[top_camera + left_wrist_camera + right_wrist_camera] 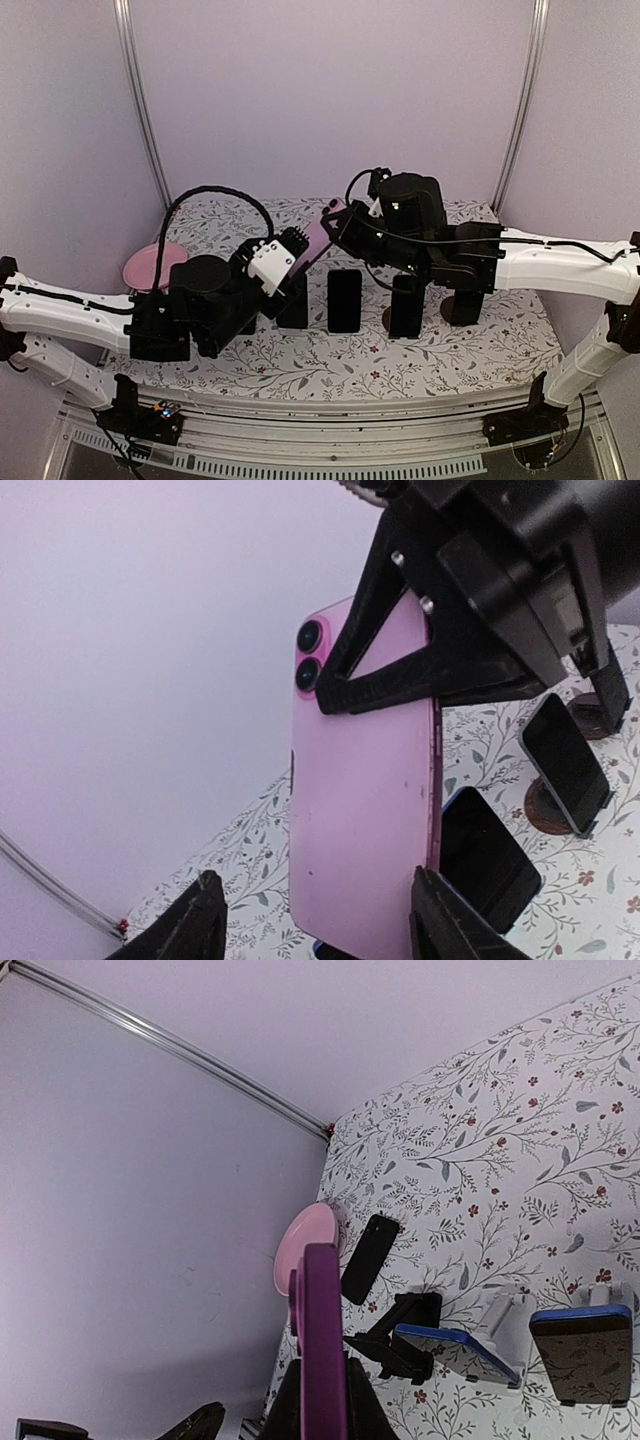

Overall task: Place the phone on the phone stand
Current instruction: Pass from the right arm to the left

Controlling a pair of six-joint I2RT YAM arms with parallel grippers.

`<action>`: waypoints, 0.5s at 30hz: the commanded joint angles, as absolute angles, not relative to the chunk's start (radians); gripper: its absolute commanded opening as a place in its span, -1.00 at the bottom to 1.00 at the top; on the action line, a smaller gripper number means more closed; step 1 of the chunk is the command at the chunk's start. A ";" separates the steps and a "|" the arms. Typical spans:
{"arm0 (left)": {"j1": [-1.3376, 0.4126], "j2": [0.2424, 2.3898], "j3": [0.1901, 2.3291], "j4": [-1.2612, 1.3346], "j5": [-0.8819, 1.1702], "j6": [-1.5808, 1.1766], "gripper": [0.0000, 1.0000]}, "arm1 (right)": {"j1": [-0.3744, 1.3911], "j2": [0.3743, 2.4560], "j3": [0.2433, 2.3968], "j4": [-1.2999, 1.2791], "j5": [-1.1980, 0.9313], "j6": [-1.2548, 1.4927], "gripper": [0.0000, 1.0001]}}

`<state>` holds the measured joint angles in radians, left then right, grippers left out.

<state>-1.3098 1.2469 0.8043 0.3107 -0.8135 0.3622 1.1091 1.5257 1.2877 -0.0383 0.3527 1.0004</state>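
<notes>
The phone (318, 241) is pink and hangs tilted in the air above the table's middle. My right gripper (336, 223) is shut on its upper part. In the right wrist view the phone (323, 1350) shows edge-on, pinched between both fingers (290, 1405). Seen from the left wrist, the phone's pink back (365, 810) faces the camera, camera lenses at the top. My left gripper (315, 925) is open around its lower end. Its right finger (450, 920) sits at the phone's edge and the left one stands apart. A black phone stand (412, 1325) stands bare below.
Four dark phones (344, 300) (406, 305) lean on stands in a row. A pink plate (150, 265) lies at the far left, next to a black phone (368, 1258) lying flat on the table. Walls close in on three sides.
</notes>
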 commanded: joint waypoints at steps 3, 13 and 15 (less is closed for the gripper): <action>-1.365 1.277 0.757 0.623 -0.958 0.658 0.17 | 1.165 1.530 1.391 -0.131 0.536 1.177 -0.97; -1.388 1.292 0.757 0.650 -0.926 0.720 0.25 | 1.186 1.569 1.466 -0.167 0.574 1.243 -0.97; -1.395 1.284 0.761 0.610 -0.903 0.694 0.31 | 1.186 1.569 1.470 -0.169 0.586 1.243 -0.96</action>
